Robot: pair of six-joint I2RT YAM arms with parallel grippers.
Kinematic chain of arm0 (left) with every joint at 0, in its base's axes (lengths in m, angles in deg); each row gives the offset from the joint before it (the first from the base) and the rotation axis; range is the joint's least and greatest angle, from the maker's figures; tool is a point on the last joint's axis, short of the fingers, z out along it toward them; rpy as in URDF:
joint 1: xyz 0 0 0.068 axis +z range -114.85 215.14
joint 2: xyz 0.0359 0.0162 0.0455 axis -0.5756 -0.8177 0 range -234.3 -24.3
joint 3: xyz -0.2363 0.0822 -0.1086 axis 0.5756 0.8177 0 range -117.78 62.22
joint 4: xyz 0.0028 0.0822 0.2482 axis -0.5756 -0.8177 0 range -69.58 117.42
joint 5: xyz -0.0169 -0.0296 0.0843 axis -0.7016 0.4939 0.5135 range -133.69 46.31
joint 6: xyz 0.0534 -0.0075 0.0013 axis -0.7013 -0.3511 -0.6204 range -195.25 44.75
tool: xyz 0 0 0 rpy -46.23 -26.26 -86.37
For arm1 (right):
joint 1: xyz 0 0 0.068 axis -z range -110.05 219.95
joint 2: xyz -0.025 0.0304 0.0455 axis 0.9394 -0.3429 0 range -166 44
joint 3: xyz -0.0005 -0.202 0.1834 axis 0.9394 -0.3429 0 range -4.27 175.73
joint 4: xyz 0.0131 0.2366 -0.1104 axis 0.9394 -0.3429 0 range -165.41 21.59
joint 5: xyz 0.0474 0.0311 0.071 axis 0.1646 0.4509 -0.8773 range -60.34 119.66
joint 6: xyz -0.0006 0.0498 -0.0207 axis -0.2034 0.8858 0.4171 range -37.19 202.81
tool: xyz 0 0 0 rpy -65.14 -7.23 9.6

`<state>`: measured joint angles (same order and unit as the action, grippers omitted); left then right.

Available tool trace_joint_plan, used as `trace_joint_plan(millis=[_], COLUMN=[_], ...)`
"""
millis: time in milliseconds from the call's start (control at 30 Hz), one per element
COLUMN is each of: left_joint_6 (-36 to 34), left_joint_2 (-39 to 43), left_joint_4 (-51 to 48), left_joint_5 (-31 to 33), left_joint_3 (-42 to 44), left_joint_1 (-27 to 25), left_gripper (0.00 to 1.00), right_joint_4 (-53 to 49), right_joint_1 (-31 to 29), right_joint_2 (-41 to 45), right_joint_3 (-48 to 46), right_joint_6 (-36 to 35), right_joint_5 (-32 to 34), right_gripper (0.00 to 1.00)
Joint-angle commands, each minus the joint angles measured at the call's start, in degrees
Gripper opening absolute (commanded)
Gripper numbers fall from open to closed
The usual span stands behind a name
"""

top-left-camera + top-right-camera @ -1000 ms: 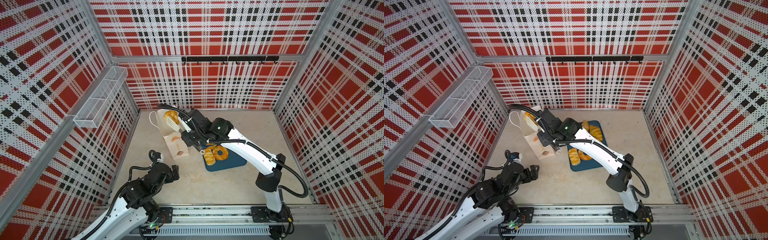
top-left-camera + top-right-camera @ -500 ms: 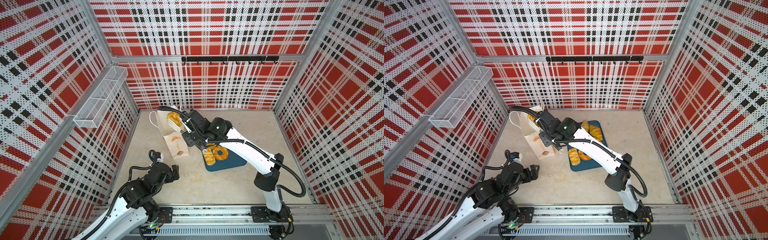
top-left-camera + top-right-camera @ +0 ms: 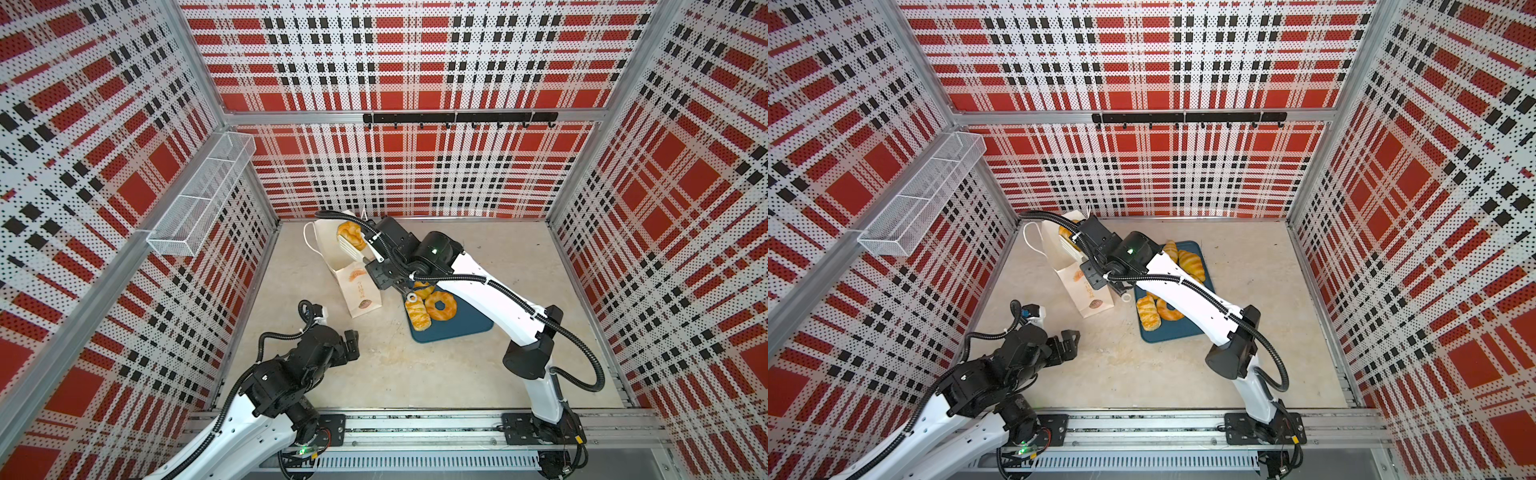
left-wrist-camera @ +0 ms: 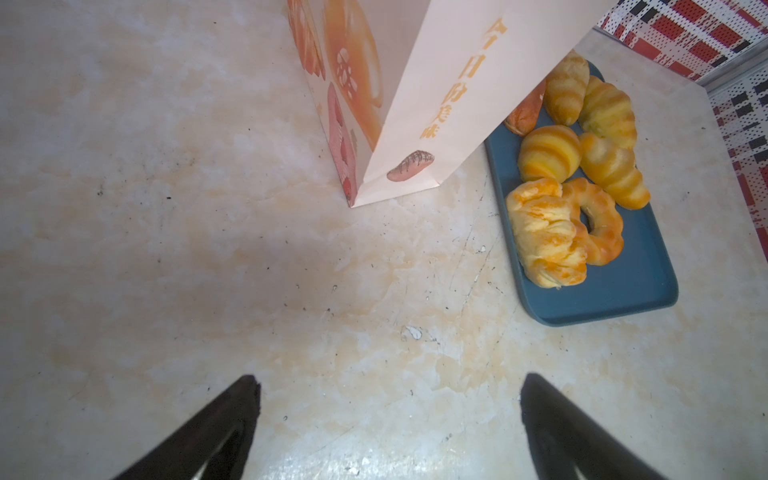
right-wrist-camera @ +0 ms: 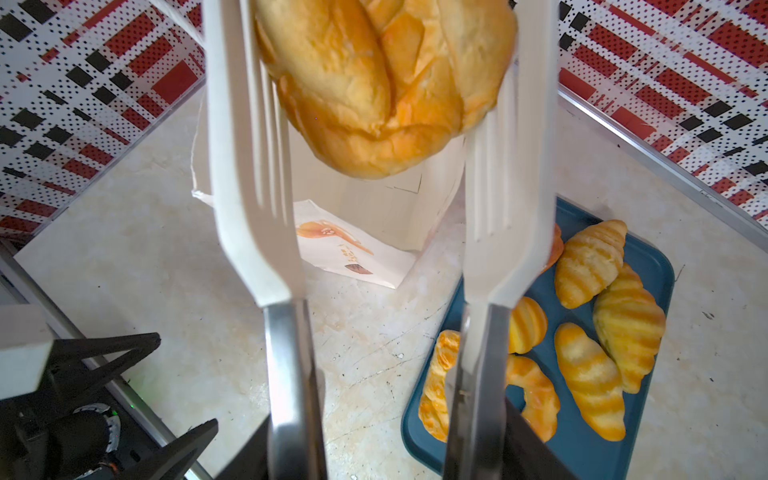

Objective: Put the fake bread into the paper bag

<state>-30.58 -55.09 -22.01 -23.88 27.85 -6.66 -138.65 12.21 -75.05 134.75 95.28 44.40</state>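
Golden-yellow and glossy, a split-topped bun (image 5: 374,83) sits between the two white blades of a pair of tongs (image 5: 249,166), and each blade touches one of its sides. The right gripper (image 3: 376,266) is clamped on the tongs' metal handles, its black fingers (image 5: 532,453) pressing them from outside, so the bun hangs well beyond the fingertips at the far end of the tool. In both top views the bun lies over the open mouth of the paper bag (image 3: 328,249); whether it has passed below the rim cannot be told. The bag stands on the beige tabletop (image 4: 208,249), and its printed side shows between the tong blades in the right wrist view.

Back from those fingers, under the tongs' hinged end and the right forearm, a dark-blue tray (image 4: 602,291) lies just beside the bag's base. It carries a ring doughnut (image 4: 611,232) touching a flaky pastry (image 4: 544,232), four striped croissants (image 4: 613,170) packed close together, and a darker orange-brown piece (image 4: 525,118) partly hidden behind the bag.

The left gripper (image 4: 388,384) hovers low over bare tabletop, its fingers (image 4: 232,415) spread wide with nothing between them. The bag's bottom corner lies ahead of the fingertips, well apart from them, and the tray is ahead and off to one side.
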Motion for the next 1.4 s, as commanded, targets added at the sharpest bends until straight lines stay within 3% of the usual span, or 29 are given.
trace_joint_plan(millis=[0,900,1100,1367], left_joint_6=[-0.10,1.55,3.27,8.04], left_joint_2=[-0.15,1.34,2.56,0.85], left_joint_4=[1.01,1.05,0.09,-0.26], left_joint_5=[0.25,-1.58,3.62,10.88], left_joint_3=[0.56,0.70,0.46,0.62], left_joint_1=[0.58,-0.53,-5.76,-16.12], left_gripper=[0.99,0.99,0.99,0.99], right_joint_4=[1.29,2.10,2.88,6.37], right_joint_1=[0.33,-0.53,-1.72,-2.15], right_joint_2=[-0.49,3.34,7.93,19.20], right_joint_3=[2.55,0.97,-2.90,-17.56], right_joint_6=[-1.53,-1.23,-0.76,1.12], right_joint_5=[1.26,0.51,2.10,5.21], right_gripper=[0.61,0.66,0.66,0.65])
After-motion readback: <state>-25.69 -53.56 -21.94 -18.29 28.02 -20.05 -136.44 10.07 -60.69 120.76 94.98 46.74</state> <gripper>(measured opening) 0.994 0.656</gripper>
